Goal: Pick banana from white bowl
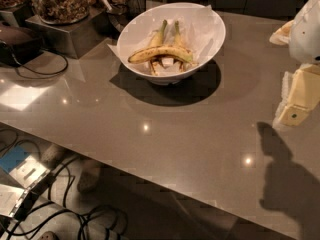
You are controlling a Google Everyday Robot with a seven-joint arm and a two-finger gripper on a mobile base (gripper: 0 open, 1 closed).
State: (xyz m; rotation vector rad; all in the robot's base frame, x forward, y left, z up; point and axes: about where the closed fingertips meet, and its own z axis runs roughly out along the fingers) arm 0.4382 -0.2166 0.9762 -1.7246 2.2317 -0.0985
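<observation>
The banana [160,53], long, curved and yellow with brown speckles, lies crosswise in the white bowl [212,31], on top of two slimmer bananas [161,33] with greenish stems that point to the back. The bowl is lined with white paper and stands on the grey counter at the back centre. My gripper [294,111] hangs at the right edge of the view, above the counter, well to the right of the bowl and a little nearer than it. It holds nothing that I can see.
A glass jar of snacks [59,1] stands on a metal box [67,34] at the back left, with a black cable [42,66] beside it. A black mesh cup [135,0] stands behind the bowl. The counter's front edge [100,156] runs diagonally, with cables on the floor below.
</observation>
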